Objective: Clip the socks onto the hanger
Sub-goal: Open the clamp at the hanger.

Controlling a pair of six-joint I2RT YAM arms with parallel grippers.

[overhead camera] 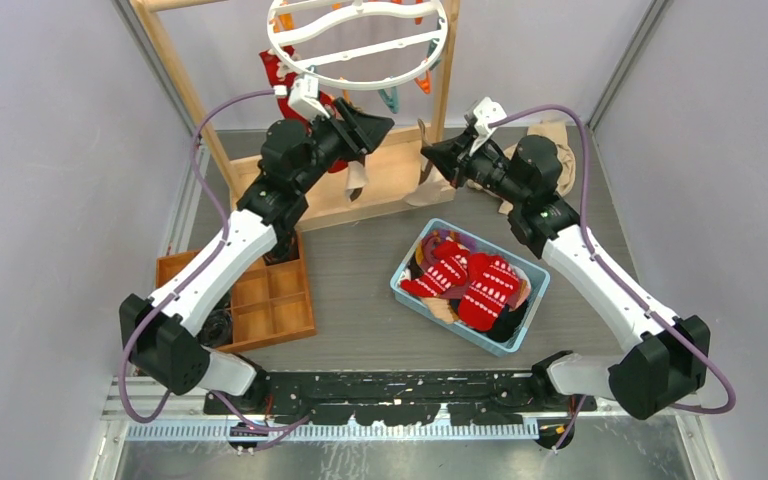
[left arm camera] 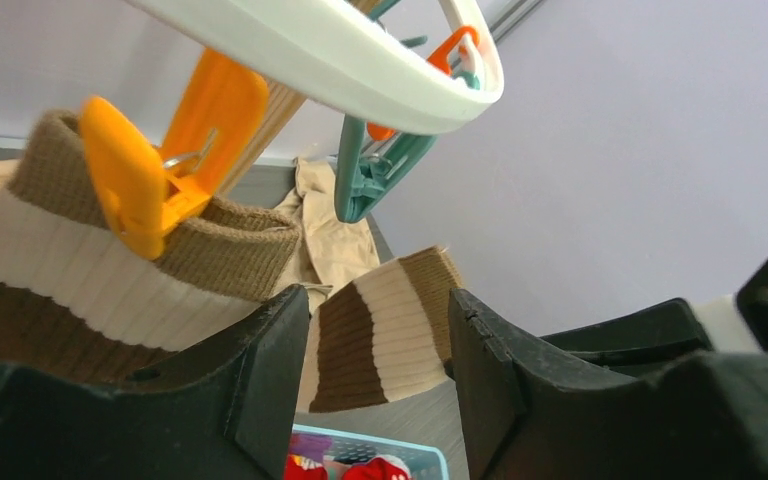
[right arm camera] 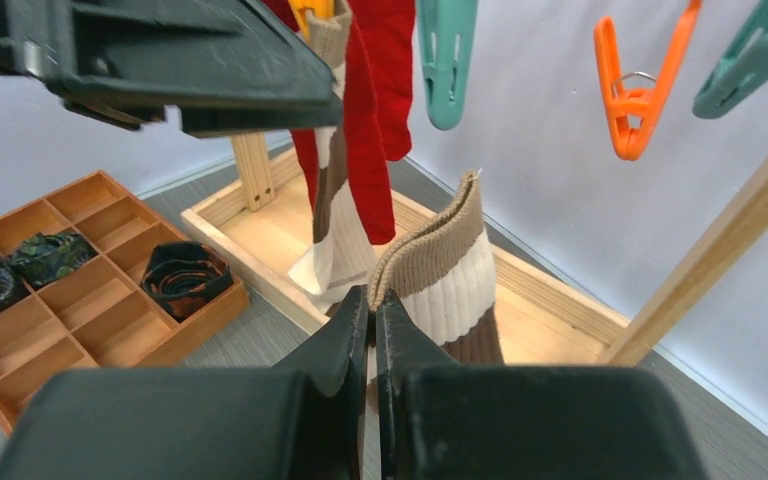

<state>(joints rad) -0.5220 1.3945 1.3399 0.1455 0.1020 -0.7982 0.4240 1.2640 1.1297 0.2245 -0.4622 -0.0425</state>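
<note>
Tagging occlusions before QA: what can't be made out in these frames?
Top external: hanger is cut off at the top edge, so its suspension is unseen.
Top external: clipped sock is mostly hidden behind the left claw.
Right wrist: held sock, lower part hidden behind the right claw.
Top external: bin, lower layers buried under red socks.
Left wrist: hanger ring runs off frame, so clip count is unknowable.
</note>
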